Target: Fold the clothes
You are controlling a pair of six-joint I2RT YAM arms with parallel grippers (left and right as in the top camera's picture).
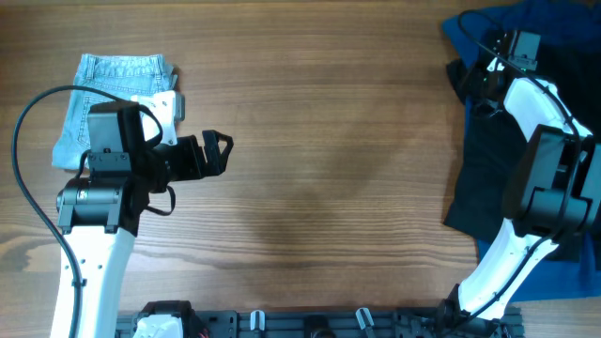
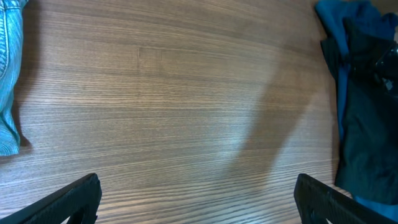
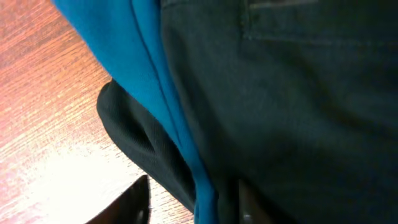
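Note:
The black shorts [image 1: 486, 160] lie at the right edge on the royal-blue garment [image 1: 474, 26]. My right gripper [image 1: 481, 79] is low over their upper left corner. In the right wrist view its fingers [image 3: 193, 202] are partly apart and straddle a fold of the black shorts [image 3: 280, 93] and an edge of the blue garment [image 3: 118, 56]. Bare wood shows beside the left finger. The light-blue denim shorts [image 1: 105, 84] lie folded at the far left. My left gripper [image 1: 218, 150] is open and empty over bare wood, also shown in the left wrist view [image 2: 198, 199].
The wooden table [image 1: 338, 169] stretches between the two arms. In the left wrist view the denim shorts [image 2: 9, 74] are at the left edge and the dark pile [image 2: 367, 99] at the right edge. A rail [image 1: 310, 321] runs along the front edge.

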